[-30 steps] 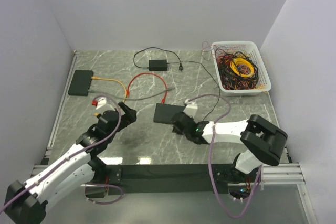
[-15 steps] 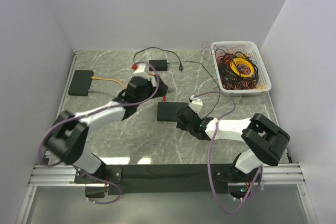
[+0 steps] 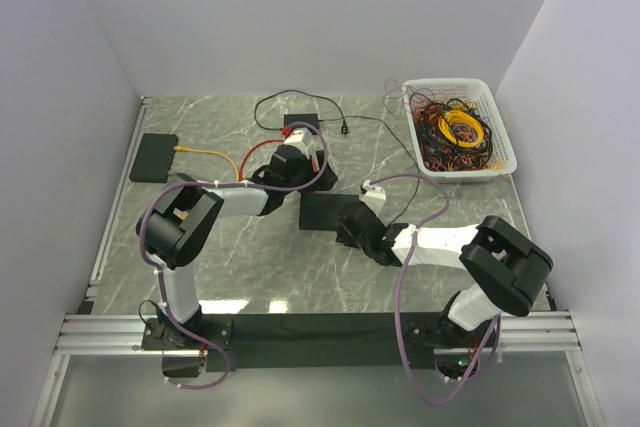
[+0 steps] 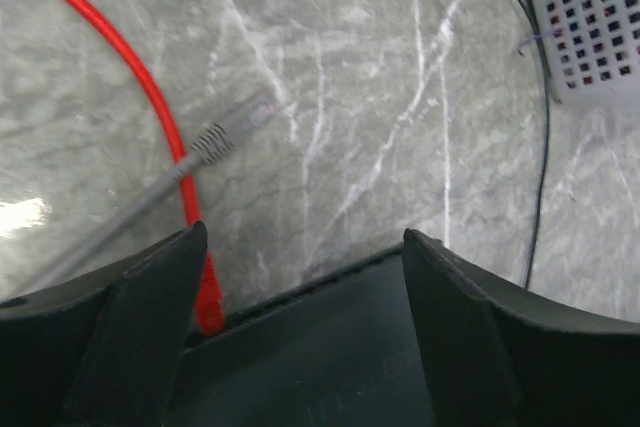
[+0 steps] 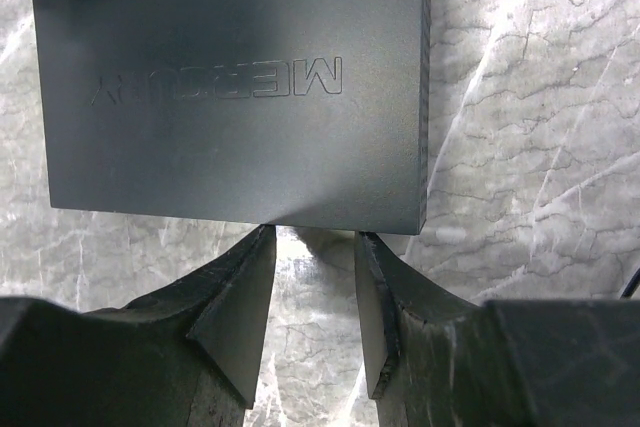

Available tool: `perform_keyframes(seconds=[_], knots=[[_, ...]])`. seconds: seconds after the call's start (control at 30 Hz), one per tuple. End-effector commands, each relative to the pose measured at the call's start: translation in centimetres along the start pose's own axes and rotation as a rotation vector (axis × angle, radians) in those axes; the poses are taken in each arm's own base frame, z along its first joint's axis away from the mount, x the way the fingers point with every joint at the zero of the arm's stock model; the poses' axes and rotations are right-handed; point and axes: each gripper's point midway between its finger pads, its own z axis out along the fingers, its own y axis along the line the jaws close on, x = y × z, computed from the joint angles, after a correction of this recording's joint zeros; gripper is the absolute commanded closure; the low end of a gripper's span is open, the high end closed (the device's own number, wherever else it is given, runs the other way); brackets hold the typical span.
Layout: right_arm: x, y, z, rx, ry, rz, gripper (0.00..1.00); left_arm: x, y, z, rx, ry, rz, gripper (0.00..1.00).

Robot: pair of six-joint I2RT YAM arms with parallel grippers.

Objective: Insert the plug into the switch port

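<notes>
at the middle of the marble table (image 3: 280, 272), the black switch (image 5: 235, 87) lies flat with its raised lettering facing up; the right gripper (image 5: 312, 247) sits at the switch's near edge, its fingertips just against that edge; its jaws are partly apart, with only bare marble showing between them and nothing grasped; the left gripper (image 4: 300, 247) hangs over the switch's far edge, its jaws spread wide and released, holding nothing; in the left wrist view the red plug (image 4: 208, 305) lies between those fingers, close to the left one, its tip meeting the switch's edge; whether it is seated in a port cannot be told; its red cable (image 4: 130, 77) curves away across the marble; a grey cable (image 4: 120, 212) crosses the red one, and its clear plug (image 4: 258, 107) rests on the table apart from the switch; a thin black wire (image 4: 543, 147) runs beside the corner of the white basket (image 4: 590, 17), which holds tangled cables at the far right of the table; at the far left a second black box (image 3: 153, 157) has a yellow cable (image 3: 205, 153) leading from it
</notes>
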Motion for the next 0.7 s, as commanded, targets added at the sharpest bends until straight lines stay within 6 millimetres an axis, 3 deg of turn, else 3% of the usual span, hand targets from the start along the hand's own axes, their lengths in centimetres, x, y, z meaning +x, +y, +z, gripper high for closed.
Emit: perform_keyframes(seconds=[0.0,0.17,0.43,0.47,0.67], knots=[[1.8,-2.4,0.4,0.063,0.054,-0.038,0.55,-1.1,-2.9,-0.2,0.106,-0.044,0.014,0.17],[1.6,-2.3,0.4,0.062,0.053,-0.035,0.55,0.2,-1.5,-0.3,0.033,-0.005,-0.006,0.35],[0.9,-2.4,0.3,0.065,0.042,-0.041,0.55,1.2,1.9,-0.4,-0.155,0.003,0.018,0.3],[0.8,-2.4,0.2,0.063,0.039,-0.038,0.55,0.8,1.7,-0.1,-0.166,0.0,0.02,0.31],[0.4,-2.7,0.1,0.066,0.033,-0.032,0.55,2.5,2.9,-1.1,-0.271,0.048,0.022,0.32]])
